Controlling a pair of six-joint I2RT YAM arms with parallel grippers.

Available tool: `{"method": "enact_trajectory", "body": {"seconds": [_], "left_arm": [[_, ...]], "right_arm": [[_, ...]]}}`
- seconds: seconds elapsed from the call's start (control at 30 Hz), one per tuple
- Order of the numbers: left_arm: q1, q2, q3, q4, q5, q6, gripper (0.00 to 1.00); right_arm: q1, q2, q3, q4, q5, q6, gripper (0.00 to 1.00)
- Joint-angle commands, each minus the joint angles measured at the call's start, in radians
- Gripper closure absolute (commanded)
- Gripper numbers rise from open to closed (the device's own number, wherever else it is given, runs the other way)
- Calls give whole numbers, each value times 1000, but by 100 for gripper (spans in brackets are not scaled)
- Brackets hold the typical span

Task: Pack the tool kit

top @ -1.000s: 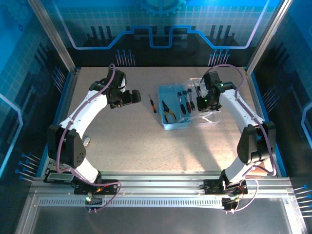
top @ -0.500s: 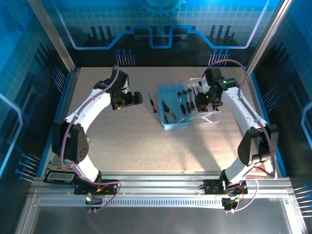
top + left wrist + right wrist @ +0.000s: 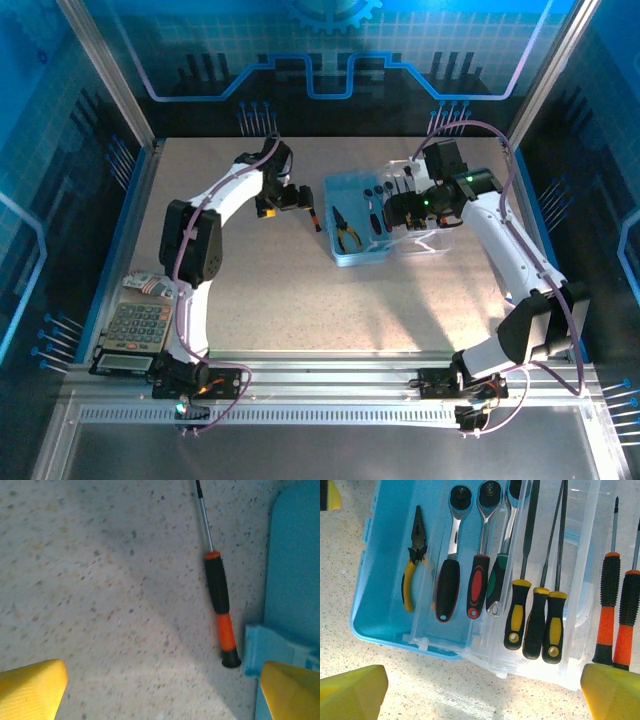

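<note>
Top external view: on the speckled table (image 3: 300, 300) the pale-blue box (image 3: 345, 200) sits right of centre, its long axis running from the far side toward the arms. Its clear lid (image 3: 432, 240) lies spread open on its right. A grey calculator (image 3: 137, 325) rests at the near-left edge.

The right gripper (image 3: 400, 212) hangs over the box. In the right wrist view its yellow fingers (image 3: 352, 692) stand wide apart with nothing between them. The left gripper (image 3: 290, 197) is above the table just left of the box, released and empty, its fingers (image 3: 30, 687) apart.

The yellow-handled pliers (image 3: 412, 565) lie inside the box (image 3: 385, 605), lengthwise with it, nose pointing away from the arms.

A loose screwdriver (image 3: 219, 600) lies on the table just beside the box's left wall, parallel to it. Its tip points away from the arms and its butt lies near the box's latch.

Against one second ago, the left arm has swung right, from well left of the screwdriver to just above it, uncovering the calculator. The right gripper has risen and has spread open.
</note>
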Motion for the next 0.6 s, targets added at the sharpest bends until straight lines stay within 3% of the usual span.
{"method": "enact_trajectory", "body": {"seconds": [0.0,0.57], "left_arm": [[-11,68,105,-43,18,-1,1],[-78,292,361,-236,-187,15,11]], "right_arm": [[12,-15,-18,7,-26,1,0],[13,-45,-34,19,-37,1,0]]}}
